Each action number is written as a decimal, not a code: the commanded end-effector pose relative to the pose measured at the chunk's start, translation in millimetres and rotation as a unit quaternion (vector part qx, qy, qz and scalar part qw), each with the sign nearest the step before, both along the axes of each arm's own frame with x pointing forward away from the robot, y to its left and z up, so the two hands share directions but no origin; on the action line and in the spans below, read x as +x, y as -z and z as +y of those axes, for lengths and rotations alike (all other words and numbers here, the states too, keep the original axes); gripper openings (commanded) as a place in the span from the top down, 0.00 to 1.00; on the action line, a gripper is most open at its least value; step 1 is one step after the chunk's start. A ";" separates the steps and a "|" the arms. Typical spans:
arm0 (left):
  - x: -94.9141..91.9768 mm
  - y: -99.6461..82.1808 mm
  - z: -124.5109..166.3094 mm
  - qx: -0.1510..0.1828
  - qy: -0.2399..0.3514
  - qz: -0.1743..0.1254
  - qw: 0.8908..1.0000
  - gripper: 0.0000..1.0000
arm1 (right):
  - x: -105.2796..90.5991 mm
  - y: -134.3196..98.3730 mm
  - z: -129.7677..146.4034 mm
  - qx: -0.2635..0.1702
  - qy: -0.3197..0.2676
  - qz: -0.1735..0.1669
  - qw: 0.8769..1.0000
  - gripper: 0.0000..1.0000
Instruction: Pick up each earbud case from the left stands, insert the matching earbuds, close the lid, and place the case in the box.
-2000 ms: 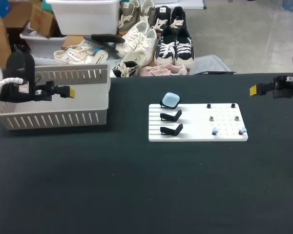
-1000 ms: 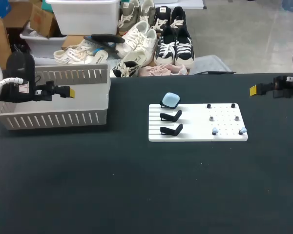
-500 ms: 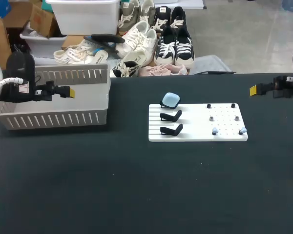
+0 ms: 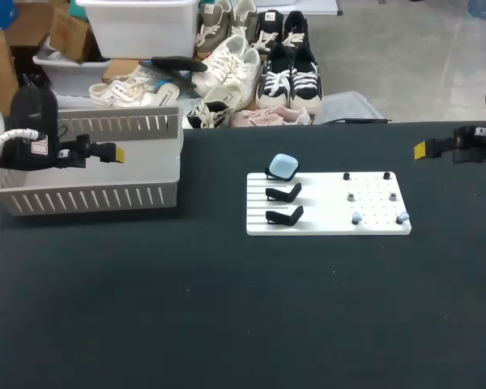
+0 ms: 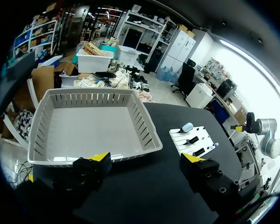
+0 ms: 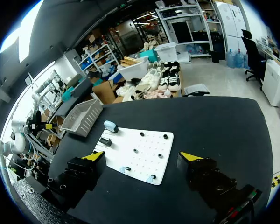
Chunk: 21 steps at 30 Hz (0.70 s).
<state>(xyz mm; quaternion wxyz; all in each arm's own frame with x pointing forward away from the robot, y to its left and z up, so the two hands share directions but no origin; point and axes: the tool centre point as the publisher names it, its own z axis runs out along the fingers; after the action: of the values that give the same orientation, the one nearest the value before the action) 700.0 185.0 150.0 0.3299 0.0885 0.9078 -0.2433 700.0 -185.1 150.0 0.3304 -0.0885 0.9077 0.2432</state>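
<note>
A pale blue earbud case (image 4: 284, 166) rests on the rearmost of three black stands on the white board (image 4: 328, 203); the two nearer stands (image 4: 284, 215) are bare. Small earbuds (image 4: 356, 218) sit on pegs at the board's right part. The case (image 5: 187, 126) and board show far ahead of my left gripper (image 5: 147, 159), which hangs open over the grey basket's near rim. My right gripper (image 6: 144, 157) is open too, held high off the board's (image 6: 140, 150) right side, with the case (image 6: 110, 125) at the board's far end. In the head view the left gripper (image 4: 113, 152) and right gripper (image 4: 421, 149) show black bodies with yellow tips.
A grey slotted basket (image 4: 89, 198) stands at the table's back left, empty inside (image 5: 91, 128). Black tabletop stretches all around the board, wide in front of it.
</note>
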 end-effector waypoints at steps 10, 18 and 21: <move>0.0 0.0 0.0 0.000 0.000 0.000 1.000 0.00 | 0.0 0.0 0.0 0.000 0.000 0.000 1.000 0.00; 0.1 2.7 -2.8 -0.004 0.029 -0.022 0.999 0.00 | 0.0 0.0 0.0 0.000 0.000 0.000 1.000 0.00; 1.3 5.4 -3.7 -0.013 0.060 -0.042 0.997 0.00 | 0.0 0.0 0.0 0.000 0.000 0.000 1.000 0.00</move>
<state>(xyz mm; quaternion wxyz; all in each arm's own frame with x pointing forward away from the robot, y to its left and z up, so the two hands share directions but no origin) 699.7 176.6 152.3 0.3409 0.1310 0.9008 -0.2350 700.0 -185.0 150.0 0.3304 -0.0885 0.9077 0.2432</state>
